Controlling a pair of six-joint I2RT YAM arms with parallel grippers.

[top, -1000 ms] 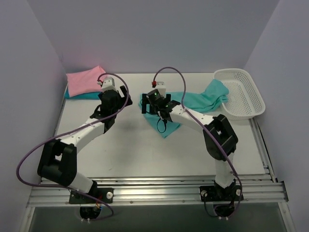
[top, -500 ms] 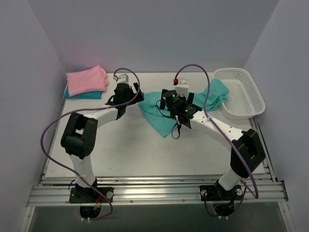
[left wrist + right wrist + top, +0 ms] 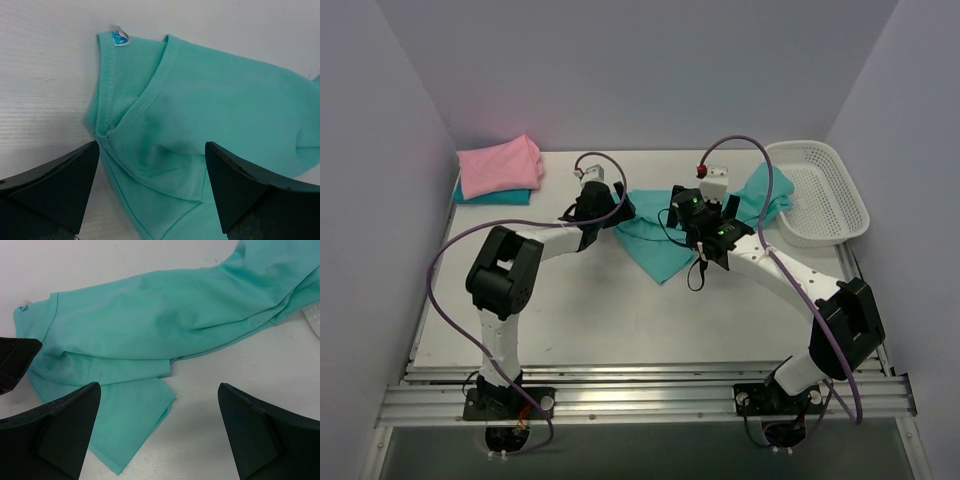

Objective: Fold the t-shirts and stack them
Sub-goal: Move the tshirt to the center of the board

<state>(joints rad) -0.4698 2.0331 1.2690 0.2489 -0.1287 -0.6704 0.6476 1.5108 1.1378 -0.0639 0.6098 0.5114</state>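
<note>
Left hand [image 3: 151, 147] spread above teal-green t-shirt [image 3: 225, 100], blue neck tag [image 3: 120, 36] unreadable; right hand [image 3: 159, 387] spread

No readable text anywhere, small blue-and-white neck tag [image 3: 120, 37] on the collar of the teal-green t-shirt [image 3: 210, 110], its print too blurred to read

Robot lab booth, bare walls [image 3: 640, 70], aluminium mounting rails [image 3: 640, 400]

Your left arm [image 3: 550, 238] and right arm [image 3: 775, 275] reach in toward each other, left fingers [image 3: 55, 185] and right fingers [image 3: 60, 425] spread wide, gripping nothing.
</note>
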